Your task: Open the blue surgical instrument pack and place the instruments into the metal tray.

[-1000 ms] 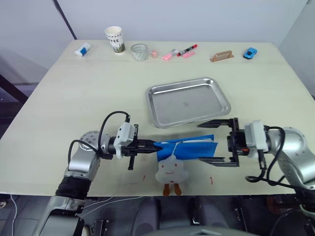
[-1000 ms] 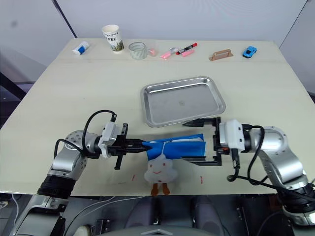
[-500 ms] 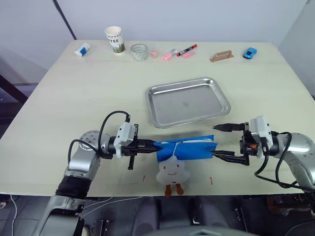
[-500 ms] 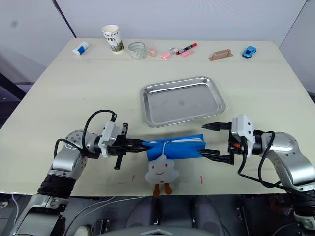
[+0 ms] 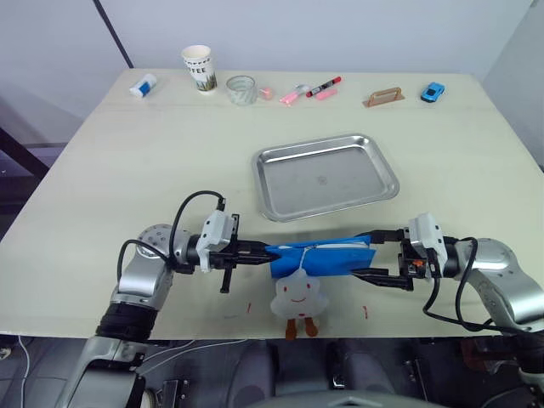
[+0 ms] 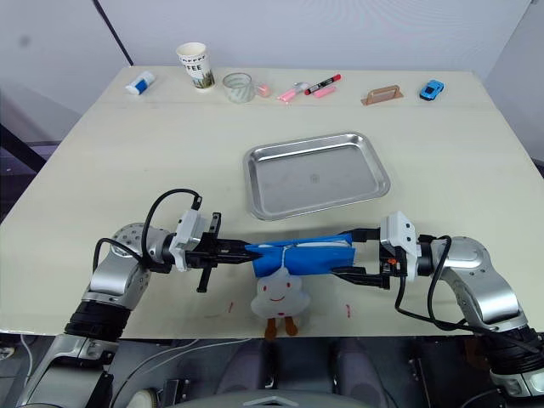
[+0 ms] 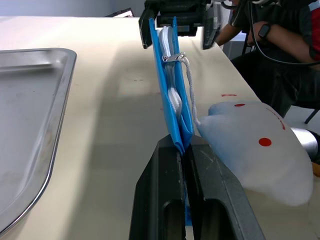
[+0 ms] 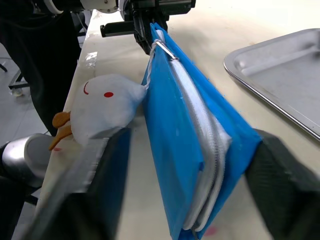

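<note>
While left fingers (image 5: 259, 251) pinch blue pack (image 5: 323, 257), right fingers (image 5: 374, 252) wide astride

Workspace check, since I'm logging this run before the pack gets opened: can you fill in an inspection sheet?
Surface: pale wooden table, red marks near the front edge.
Job's things: blue surgical instrument pack held on edge, zipped shut; metal tray empty; instruments not seen.
Clutter: white plush toy hanging from the pack's zip cord; paper cup, glass, markers, toy car along the far edge.
Grippers: left gripper shut on the pack's end; right gripper open, fingers astride the other end.
Cables: black, looping at both wrists.
Surroundings: person seated, in the left wrist view.
</note>
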